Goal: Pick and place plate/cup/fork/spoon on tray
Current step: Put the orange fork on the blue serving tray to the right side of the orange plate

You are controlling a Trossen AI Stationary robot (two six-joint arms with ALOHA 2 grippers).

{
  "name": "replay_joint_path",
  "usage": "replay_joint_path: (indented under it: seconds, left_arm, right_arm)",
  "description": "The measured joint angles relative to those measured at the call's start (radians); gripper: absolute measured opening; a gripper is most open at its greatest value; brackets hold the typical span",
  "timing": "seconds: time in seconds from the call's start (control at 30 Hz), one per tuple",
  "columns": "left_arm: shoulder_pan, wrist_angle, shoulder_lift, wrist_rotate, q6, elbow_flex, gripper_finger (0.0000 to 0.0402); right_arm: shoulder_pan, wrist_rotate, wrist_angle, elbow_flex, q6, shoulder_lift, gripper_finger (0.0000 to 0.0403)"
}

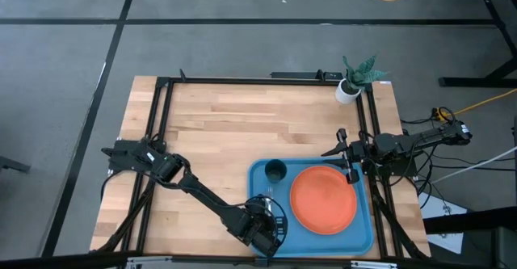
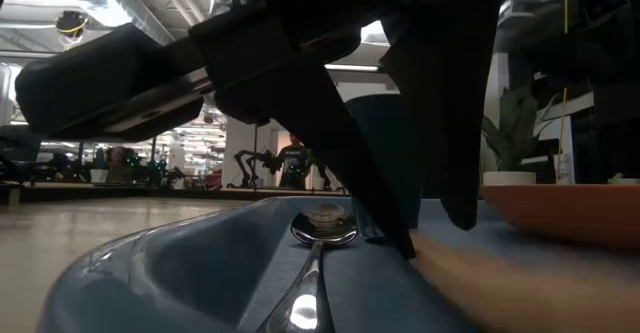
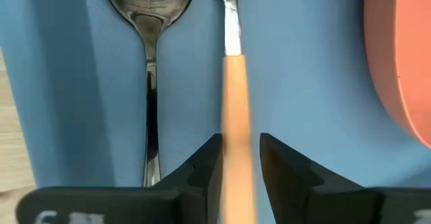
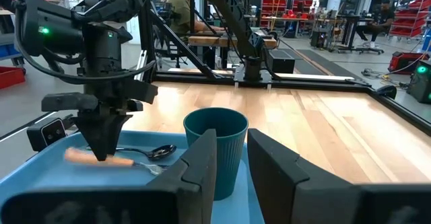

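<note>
The blue tray (image 1: 365, 230) lies at the table's near right. On it rest the orange plate (image 1: 323, 199), the teal cup (image 1: 275, 170) standing upright near its far left corner, and the dark spoon (image 3: 149, 83) along its left side. The orange-handled fork (image 3: 236, 103) lies flat on the tray floor beside the spoon, tines pointing away. My left gripper (image 3: 239, 146) points steeply down over the fork's handle, open, one finger on each side, with a sliver of blue showing beside the handle. My right gripper (image 4: 232, 163) waits open and level at the tray's far right edge.
A white pot with a green plant (image 1: 349, 90) stands at the table's far right corner. Black frame rails (image 1: 161, 140) run along the table's left, far and right sides. Bare wood (image 1: 226, 132) spreads left of and beyond the tray.
</note>
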Motion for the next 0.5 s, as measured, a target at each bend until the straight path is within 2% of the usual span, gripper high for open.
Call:
replay_joint_path:
  seconds: [0.5]
  left_arm:
    - [0.000,0.000,0.000,0.000,0.030,0.000,0.0098]
  right_arm:
    - [0.000,0.000,0.000,0.000,0.000,0.000,0.0090]
